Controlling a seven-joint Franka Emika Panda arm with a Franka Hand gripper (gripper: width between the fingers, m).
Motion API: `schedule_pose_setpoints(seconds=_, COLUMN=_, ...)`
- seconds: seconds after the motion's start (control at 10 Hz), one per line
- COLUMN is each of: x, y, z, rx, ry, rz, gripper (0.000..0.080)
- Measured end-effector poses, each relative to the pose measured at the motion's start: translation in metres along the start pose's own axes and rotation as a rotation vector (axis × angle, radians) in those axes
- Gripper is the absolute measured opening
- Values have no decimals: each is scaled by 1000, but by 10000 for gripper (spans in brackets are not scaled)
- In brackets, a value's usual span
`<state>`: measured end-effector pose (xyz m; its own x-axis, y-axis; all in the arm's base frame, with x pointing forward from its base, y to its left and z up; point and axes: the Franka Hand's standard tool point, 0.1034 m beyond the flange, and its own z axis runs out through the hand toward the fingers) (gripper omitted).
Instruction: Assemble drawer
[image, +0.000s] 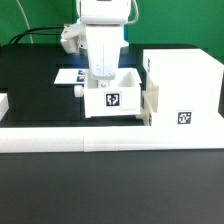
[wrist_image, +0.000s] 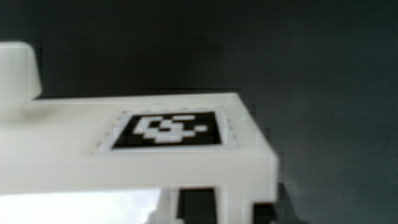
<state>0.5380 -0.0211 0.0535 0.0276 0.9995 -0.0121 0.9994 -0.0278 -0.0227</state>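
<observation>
A small open-top white tray (image: 112, 98) with a tag on its near face stands mid-table, its knob (image: 80, 88) pointing to the exterior view's left. My gripper (image: 100, 80) reaches down into it from above. In the wrist view my gripper (wrist_image: 228, 208) has its two dark fingertips (wrist_image: 196, 200) either side of the plain tray wall next to the tagged one, shut on it. The tall hollow shell (image: 185, 80) stands just right of the tray. A second tray part (image: 150, 100) sits at the shell's left face; how deep it sits I cannot tell.
The long low white border rail (image: 100, 138) runs along the front of the black table. The marker board (image: 68, 75) lies behind the tray to the exterior view's left. A white piece (image: 3, 103) shows at the left edge.
</observation>
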Motion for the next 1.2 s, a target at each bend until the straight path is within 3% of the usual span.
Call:
schedule_pose_setpoints(seconds=0.4, x=8, y=7, z=-6, rx=-5, ry=1, rz=-4, gripper=42)
schedule_pose_setpoints(seconds=1.2, x=20, y=5, z=-5, rx=-1, ry=1, rz=-21, gripper=42)
